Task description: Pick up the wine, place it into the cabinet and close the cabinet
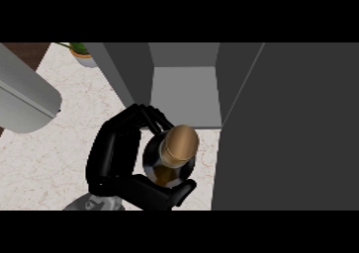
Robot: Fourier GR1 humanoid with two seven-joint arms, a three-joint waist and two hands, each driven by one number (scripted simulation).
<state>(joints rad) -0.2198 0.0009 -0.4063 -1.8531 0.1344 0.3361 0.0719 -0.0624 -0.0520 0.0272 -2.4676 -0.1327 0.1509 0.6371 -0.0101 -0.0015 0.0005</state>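
The wine bottle (179, 144) has a gold cap and a dark body and stands just in front of the cabinet's opening. My left hand (112, 153) is shut on it. The fingers wrap round the far side and the thumb round the near side, so most of the body is hidden. The grey cabinet (183, 96) is open, showing a pale inner floor. Its dark door (291, 128) stands swung out at the right, right beside the bottle. My right hand does not show.
A large pale grey rounded shape (21, 94) fills the left edge. A small potted plant (83, 52) stands at the back, left of the cabinet. The marble counter (43, 163) spreads out to the left of my hand.
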